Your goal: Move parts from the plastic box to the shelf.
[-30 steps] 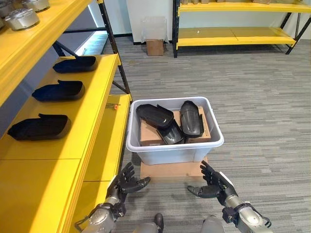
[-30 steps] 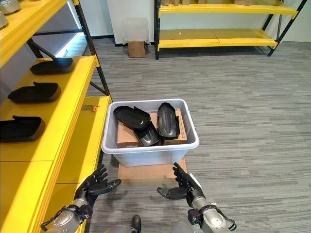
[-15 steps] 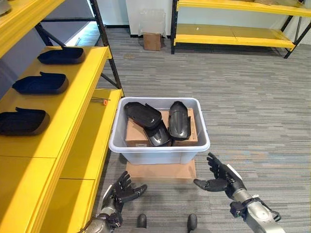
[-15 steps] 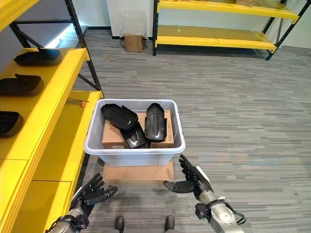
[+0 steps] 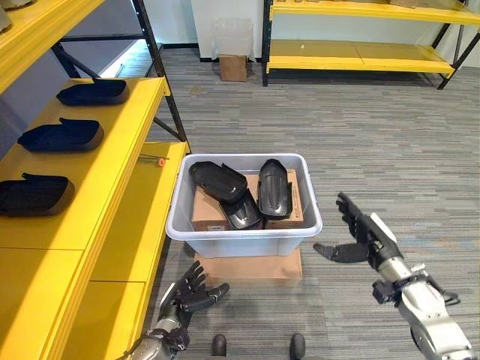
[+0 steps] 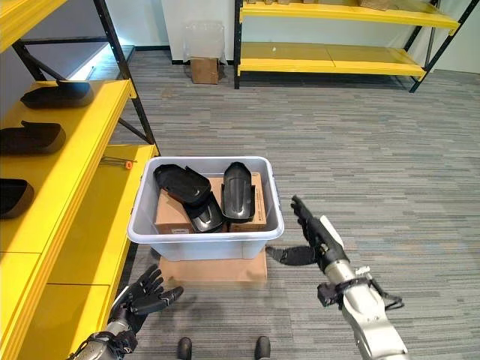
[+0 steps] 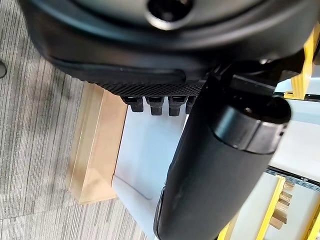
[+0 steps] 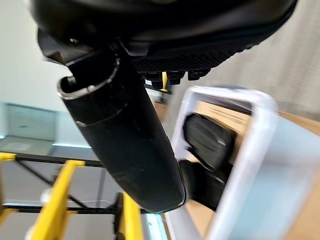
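A grey plastic box [image 5: 244, 234] sits on the carpet on a cardboard box [image 5: 247, 265]. Inside it three black moulded parts [image 5: 274, 187] lie on brown cartons. Three more black parts [image 5: 60, 136] rest in a row on the yellow shelf [image 5: 67, 225] at the left. My right hand [image 5: 360, 236] is raised beside the box's right wall, open, holding nothing. My left hand [image 5: 191, 291] is held well above the floor in front of the box's left corner, open and empty. In the right wrist view the box rim [image 8: 250, 145] and a black part [image 8: 207, 140] show past my thumb.
A lower yellow shelf level [image 5: 154, 217] runs beside the box, with a small orange-tipped tool [image 5: 155, 158] on it. Another yellow rack [image 5: 360, 52] stands at the far wall, with a small cardboard box [image 5: 232, 66] next to it. Open carpet lies to the right.
My right hand has risen from well above the floor to above the box's rim. The left hand has stayed at the same height. The camera shifted only slightly.
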Available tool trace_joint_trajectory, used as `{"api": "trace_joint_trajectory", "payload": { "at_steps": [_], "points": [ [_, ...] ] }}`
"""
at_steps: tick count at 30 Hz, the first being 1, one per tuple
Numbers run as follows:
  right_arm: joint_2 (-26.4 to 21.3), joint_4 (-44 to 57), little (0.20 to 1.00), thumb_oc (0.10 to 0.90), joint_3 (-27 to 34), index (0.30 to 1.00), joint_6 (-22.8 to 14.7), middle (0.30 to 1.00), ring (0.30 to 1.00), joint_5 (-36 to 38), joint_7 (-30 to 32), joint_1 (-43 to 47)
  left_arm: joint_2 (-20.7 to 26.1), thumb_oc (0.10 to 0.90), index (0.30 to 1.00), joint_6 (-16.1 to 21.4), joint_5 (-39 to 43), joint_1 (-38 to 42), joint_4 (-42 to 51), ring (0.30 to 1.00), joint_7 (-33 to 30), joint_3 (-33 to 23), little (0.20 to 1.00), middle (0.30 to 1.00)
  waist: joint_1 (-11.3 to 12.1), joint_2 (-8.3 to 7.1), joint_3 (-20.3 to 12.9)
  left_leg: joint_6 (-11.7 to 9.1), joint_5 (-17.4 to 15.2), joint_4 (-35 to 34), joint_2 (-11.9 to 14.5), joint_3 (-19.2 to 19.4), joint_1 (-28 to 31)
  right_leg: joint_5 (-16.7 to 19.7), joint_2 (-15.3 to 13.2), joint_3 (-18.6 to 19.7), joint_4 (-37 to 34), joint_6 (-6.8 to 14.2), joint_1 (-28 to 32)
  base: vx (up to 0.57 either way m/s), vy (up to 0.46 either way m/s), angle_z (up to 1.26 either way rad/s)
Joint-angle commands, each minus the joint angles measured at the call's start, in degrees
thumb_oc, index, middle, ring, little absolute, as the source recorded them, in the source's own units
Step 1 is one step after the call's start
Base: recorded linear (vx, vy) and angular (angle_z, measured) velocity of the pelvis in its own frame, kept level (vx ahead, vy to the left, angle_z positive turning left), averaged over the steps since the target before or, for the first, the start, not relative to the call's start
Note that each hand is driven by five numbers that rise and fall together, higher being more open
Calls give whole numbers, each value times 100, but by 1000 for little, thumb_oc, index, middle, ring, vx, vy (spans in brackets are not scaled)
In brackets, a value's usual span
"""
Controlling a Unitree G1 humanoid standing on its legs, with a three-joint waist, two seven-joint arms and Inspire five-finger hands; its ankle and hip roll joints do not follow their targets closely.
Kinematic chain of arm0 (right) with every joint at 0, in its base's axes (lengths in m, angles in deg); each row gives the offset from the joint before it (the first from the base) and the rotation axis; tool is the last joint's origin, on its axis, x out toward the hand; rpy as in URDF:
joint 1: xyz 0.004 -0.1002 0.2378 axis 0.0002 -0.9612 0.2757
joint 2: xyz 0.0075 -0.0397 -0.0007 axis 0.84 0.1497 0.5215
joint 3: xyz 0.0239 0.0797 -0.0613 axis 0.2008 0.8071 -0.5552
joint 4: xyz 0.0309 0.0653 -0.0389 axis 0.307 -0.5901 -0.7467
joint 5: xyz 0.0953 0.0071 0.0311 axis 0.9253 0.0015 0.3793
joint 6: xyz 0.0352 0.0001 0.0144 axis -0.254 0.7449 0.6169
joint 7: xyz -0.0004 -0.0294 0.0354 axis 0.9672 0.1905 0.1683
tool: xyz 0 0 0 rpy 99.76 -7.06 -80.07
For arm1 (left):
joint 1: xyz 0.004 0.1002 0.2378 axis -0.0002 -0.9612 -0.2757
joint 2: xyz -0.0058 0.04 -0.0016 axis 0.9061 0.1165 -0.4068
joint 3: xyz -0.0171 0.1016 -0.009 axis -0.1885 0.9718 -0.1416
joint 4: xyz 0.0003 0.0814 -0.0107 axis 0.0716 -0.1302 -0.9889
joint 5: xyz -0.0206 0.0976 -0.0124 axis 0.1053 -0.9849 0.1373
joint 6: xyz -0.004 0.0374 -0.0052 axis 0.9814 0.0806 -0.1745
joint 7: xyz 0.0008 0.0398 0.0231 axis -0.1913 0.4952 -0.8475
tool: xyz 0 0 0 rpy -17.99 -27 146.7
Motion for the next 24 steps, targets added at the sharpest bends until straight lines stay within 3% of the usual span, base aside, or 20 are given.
{"api": "trace_joint_trajectory", "payload": {
  "at_steps": [1, 7, 10, 16, 24],
  "points": [
    [-317, 533, 1000, 900, 155, 1000, -650, 1000, 1000, -109, 217, 924, 163, 900, 1000, 363, -18, 231, 530, 1000, 211, -117, 1000, 1000, 268, -113, -320, -6, -504, 77, 482, -50, 281, -558, -563, 94, 700, 333, -284, 0, 0, 0],
    [-896, 213, 1000, 900, -238, 1000, -507, 1000, 1000, -641, 509, 2196, 353, 900, 1000, 282, 68, 229, 690, 1000, 250, 12, 1000, 1000, 392, -139, -224, -17, -473, 100, 475, -50, 135, -499, -568, 119, 668, 332, -392, -33, 1, -1],
    [-1234, -32, 1000, 900, -722, 1000, -374, 1000, 1000, -1211, 684, 3308, 532, 900, 1000, 276, 146, 365, 691, 1000, 234, 127, 1000, 1000, 485, -149, -28, -25, -386, 129, 454, -112, -127, -435, -596, 107, 678, 322, -590, -137, 4, -1],
    [-1327, -686, 1000, 900, -1536, 1000, -165, 1000, 1000, -1523, 835, 4695, 705, 900, 1000, 316, 225, 546, 779, 1000, 152, 233, 1000, 1000, 557, -137, 270, -24, -271, 215, 422, -153, -527, -351, -614, 157, 782, 298, -989, -114, 5, 1],
    [-993, -1956, 1000, 900, -2491, 1000, 58, 1000, 1000, -2002, 1053, 6013, 864, 900, 1000, 429, 284, 936, 740, 1000, 9, 422, 1000, 1000, 642, -156, 606, -24, -221, 423, 359, -187, -987, -281, -648, 210, 917, 279, -1390, -77, 4, 1]
  ]
}}
